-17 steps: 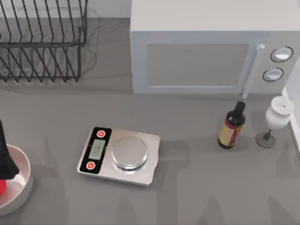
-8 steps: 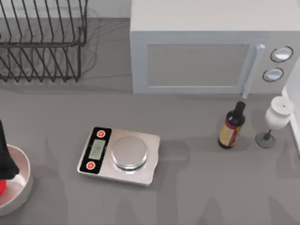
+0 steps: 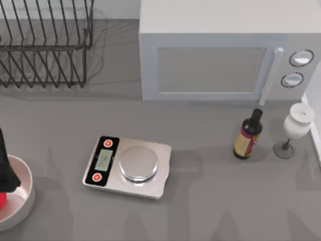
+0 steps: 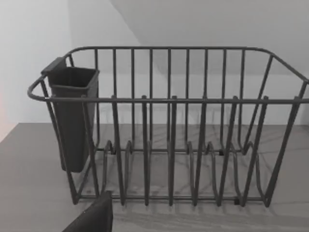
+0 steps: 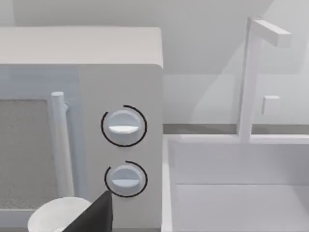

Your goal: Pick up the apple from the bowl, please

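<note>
A white bowl [image 3: 22, 198] sits at the tabletop's [image 3: 210, 201] front left corner, a sliver of red apple [image 3: 2, 200] inside at the edge. The left gripper [image 3: 6, 173] hangs black above it; finger state cannot be told.

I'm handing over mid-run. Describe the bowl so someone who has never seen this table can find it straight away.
Start at the kitchen scale near the middle of the grey table, then go to the table's left edge. The bowl sits there, partly cut off, with the left arm's dark tool over it and the red apple inside. It is round, glossy white and thick-rimmed, unlike the scale's flat steel plate.
</note>
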Available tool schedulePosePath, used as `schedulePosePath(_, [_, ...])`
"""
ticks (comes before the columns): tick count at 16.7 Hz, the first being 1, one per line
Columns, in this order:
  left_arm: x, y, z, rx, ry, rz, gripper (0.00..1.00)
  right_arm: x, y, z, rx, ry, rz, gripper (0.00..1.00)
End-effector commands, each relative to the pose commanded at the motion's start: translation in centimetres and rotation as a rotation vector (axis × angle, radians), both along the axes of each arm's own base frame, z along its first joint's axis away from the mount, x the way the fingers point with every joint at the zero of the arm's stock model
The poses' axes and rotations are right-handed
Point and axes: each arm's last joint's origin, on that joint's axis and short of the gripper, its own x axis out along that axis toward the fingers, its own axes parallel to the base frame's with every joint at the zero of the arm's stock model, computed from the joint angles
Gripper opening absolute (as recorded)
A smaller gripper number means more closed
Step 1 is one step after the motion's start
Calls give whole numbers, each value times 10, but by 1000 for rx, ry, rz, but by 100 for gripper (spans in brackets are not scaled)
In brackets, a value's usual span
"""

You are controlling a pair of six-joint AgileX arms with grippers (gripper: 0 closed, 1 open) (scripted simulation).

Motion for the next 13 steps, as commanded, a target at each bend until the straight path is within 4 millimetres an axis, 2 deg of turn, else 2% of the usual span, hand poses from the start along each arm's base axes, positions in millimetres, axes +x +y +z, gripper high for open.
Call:
schedulePosePath(4, [0,0,0,0,1,0,100,0,0,0,0,0,0,100])
schedulePosePath(7, [1,0,8,1,74,0,100,0,0,0,0,0,0,100])
schedulePosePath(10, [6,0,22,3,255,-1,100,0,0,0,0,0,0,100])
schedulePosePath(13, [21,0,36,6,522,-3,100,0,0,0,0,0,0,100])
